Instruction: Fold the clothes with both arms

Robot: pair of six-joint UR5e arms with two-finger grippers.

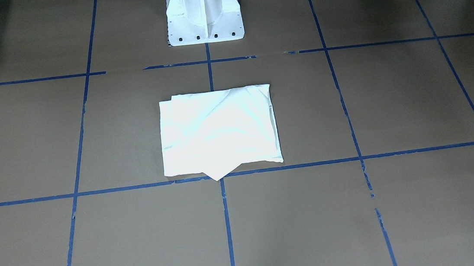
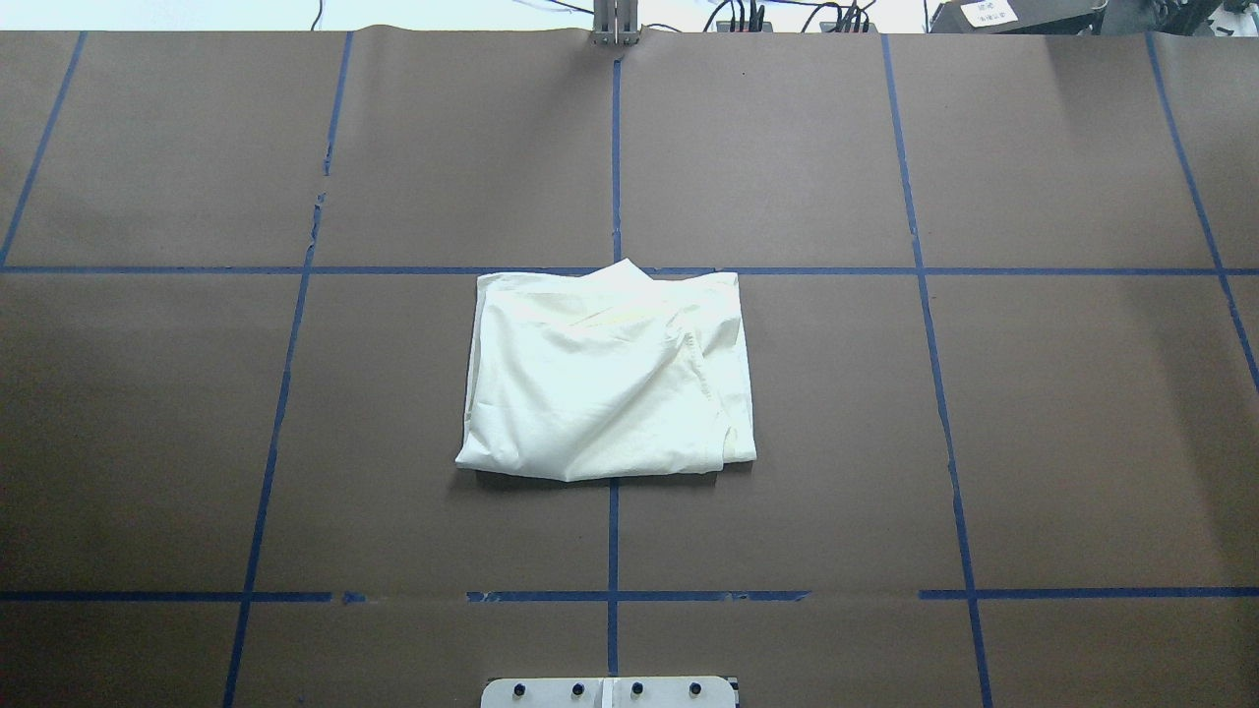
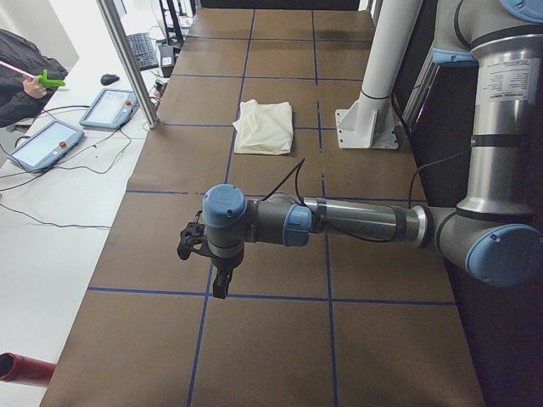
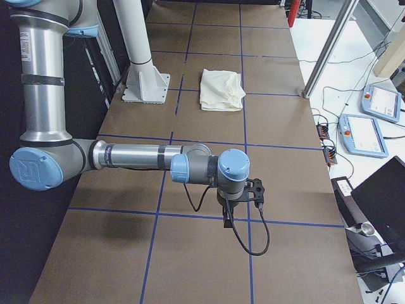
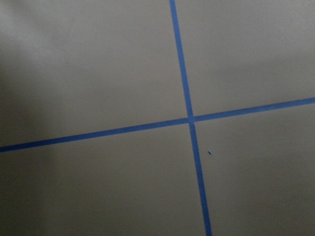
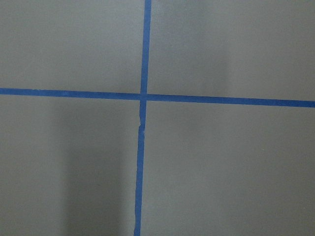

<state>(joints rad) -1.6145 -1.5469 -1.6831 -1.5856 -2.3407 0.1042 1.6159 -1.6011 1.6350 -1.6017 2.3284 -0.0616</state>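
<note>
Both left gripper [image 3: 220,291] and right gripper [image 4: 226,223], opening impossible to tell, hang well clear of the folded cream shirt [image 2: 605,379] lying centrally on the table [image 2: 885,442]; tucking its protruding far corner should square it.

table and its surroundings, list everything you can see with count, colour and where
shirt: one, cream-white, folded, mid-table in front of the pedestal base
table: one, brown covering
tape lines: many, blue, a grid across the table
pedestal base: one, white, at the robot's edge of the table
teach pendants: two, grey, on the white bench opposite the robot
keyboard: one, black, same bench
person's sleeve: one, dark, beside the bench
left arm: one, silver-grey, blue caps, low over the table; left gripper points down, state unclear
right arm: same look; right gripper points down, state unclear
</note>
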